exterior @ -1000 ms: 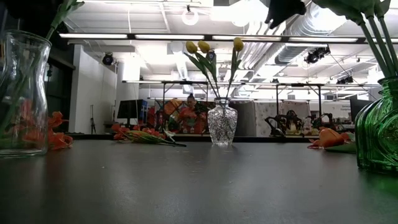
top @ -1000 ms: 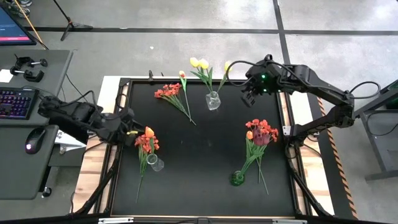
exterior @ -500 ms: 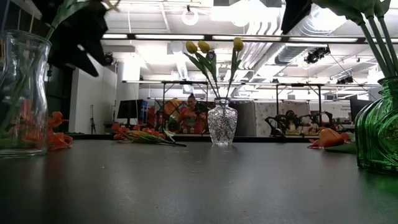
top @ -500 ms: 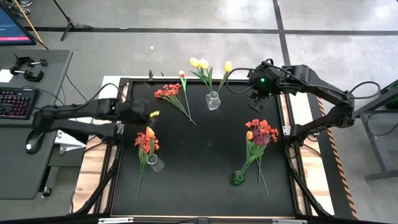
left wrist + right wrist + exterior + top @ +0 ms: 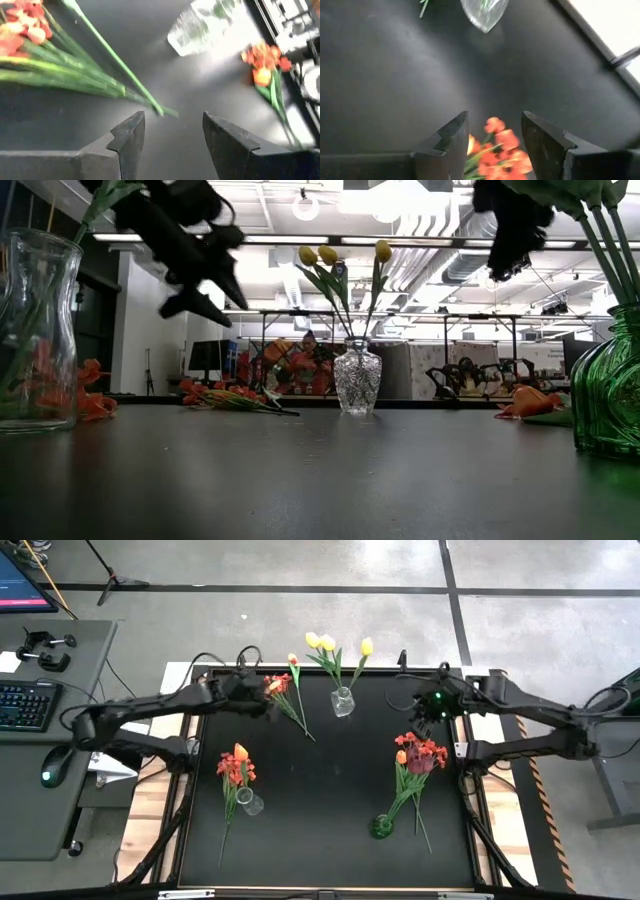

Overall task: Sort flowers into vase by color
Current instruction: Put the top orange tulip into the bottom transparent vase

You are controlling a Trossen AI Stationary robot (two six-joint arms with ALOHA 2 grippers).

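A loose bunch of red-orange tulips (image 5: 274, 688) lies flat on the black mat, stems (image 5: 95, 75) pointing toward the mat's middle. My left gripper (image 5: 260, 693) hovers open just left of their heads, stem ends ahead of its fingers (image 5: 172, 131). Yellow tulips (image 5: 322, 642) stand in a clear vase (image 5: 343, 702). Orange tulips (image 5: 236, 766) stand in a second clear vase (image 5: 251, 803). Red and maroon tulips (image 5: 419, 750) stand in a green vase (image 5: 382, 827). My right gripper (image 5: 430, 708) hangs open above the red heads (image 5: 497, 145).
The mat's raised frame (image 5: 196, 740) borders the work area, with wooden table edges outside it. A desk with keyboard (image 5: 25, 705) and mouse sits to the left. The mat's middle (image 5: 320, 780) between the three vases is bare.
My left gripper has swung from beside the orange-tulip vase toward the far edge and rightward, reaching the loose red-orange bunch. My right gripper has moved from near the yellow-tulip vase toward the near and right side, coming over the red tulips. No flower has moved.
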